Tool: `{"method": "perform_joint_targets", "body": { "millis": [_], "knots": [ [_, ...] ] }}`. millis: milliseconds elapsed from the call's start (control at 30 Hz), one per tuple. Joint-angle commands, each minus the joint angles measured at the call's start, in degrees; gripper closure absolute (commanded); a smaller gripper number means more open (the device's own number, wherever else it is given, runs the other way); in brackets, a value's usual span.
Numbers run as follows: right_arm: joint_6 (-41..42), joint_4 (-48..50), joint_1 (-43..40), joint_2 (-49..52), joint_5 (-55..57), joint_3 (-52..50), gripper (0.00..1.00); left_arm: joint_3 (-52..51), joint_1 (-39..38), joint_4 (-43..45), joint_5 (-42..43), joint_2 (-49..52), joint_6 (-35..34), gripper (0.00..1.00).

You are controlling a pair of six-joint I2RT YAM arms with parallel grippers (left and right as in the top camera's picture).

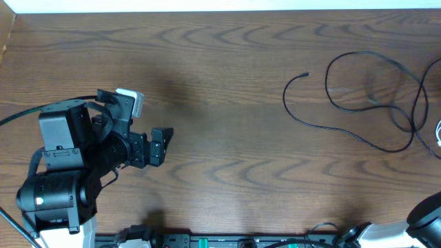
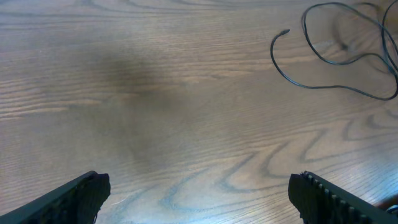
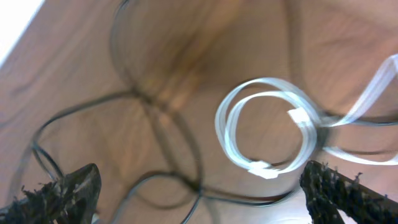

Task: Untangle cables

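Risk assessment: left hand (image 1: 157, 146), lower left, stands wide and empty, well apart from the cables. Black cord (image 1: 286, 97) loops on the desk (image 1: 220, 62) at upper right, with the white cord (image 3: 224, 121) coiled near it. Right hand (image 3: 199, 180) hovers wide above; closing here would grip only air.

On my overhead feed I log: one dark brown wooden table (image 1: 227, 158) with bold wavy grain, filling nearly the whole frame; one white band (image 1: 207, 5) along the top edge; one pale wooden strip (image 1: 5, 38) in the upper left corner; one soft dark shadow (image 1: 186, 96) on the tabletop, upper centre-left.
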Motion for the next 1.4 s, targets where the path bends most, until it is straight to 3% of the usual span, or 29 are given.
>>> {"method": "perform_joint_targets", "body": {
  "millis": [0, 100, 267, 533, 600, 667, 700, 733, 833, 900, 933, 1133, 1300, 1367],
  "knots": [
    [-3.3, -1.22, 1.86, 0.09, -18.51, -0.28, 0.01, 0.33, -0.24, 0.0, 0.35, -0.09, -0.28, 0.02],
    [-8.68, -4.37, 4.92, 0.11, -23.19, -0.28, 0.01, 0.31, -0.24, 0.0, 0.35, -0.09, -0.28, 0.02],
    [-8.61, -11.28, 12.31, 0.13, -10.86, -0.37, 0.01, 0.33, -0.24, -0.02, 0.37, -0.11, -0.28, 0.02],
    [24.5, -13.27, 19.17, 0.13, -2.27, -4.39, 0.01, 0.33, -0.24, -0.33, 0.35, -0.11, -0.28, 0.02],
    [22.1, -10.34, 20.26, 0.13, -2.03, -6.64, 0.01, 0.33, -0.24, -0.42, 0.35, -0.11, -0.28, 0.02],
    [12.31, -5.92, 21.44, 0.11, -0.9, -9.42, 0.01, 0.33, -0.24, -0.42, 0.35, -0.11, -0.28, 0.02],
    [0.83, -3.19, 22.38, 0.13, 1.38, -11.89, 0.01, 0.33, -0.24, -0.42, 0.37, -0.11, -0.28, 0.02],
    [-2.34, -2.21, 22.84, 0.11, 4.72, -13.29, 0.01, 0.33, -0.24, -0.42, 0.37, -0.11, -0.28, 0.03],
    [1.53, 0.22, 23.34, 0.13, 12.94, -16.2, 0.01, 0.33, -0.24, -0.37, 0.35, -0.09, -0.28, 0.02],
    [12.92, 3.45, 23.32, 0.11, 13.75, -18.82, 0.01, 0.31, -0.24, -0.44, 0.37, -0.09, -0.31, 0.02],
    [14.53, 4.85, 23.37, 0.13, 12.55, -19.69, 0.01, 0.31, -0.24, -0.44, 0.37, -0.11, -0.31, 0.02],
    [-0.2, 22.16, 24.52, 0.13, 9.99, -28.41, 0.01, 0.31, -0.24, -0.42, 0.35, -0.09, -0.28, 0.02],
    [10.16, 27.74, 24.76, 0.13, 9.33, -32.5, 0.01, 0.31, -0.24, -0.44, 0.37, -0.09, -0.31, 0.02],
    [9.75, 31.8, 25.03, 0.13, 4.52, -33.97, 0.01, 0.33, -0.24, -0.44, 0.37, -0.09, -0.31, 0.02]
  ]
}}
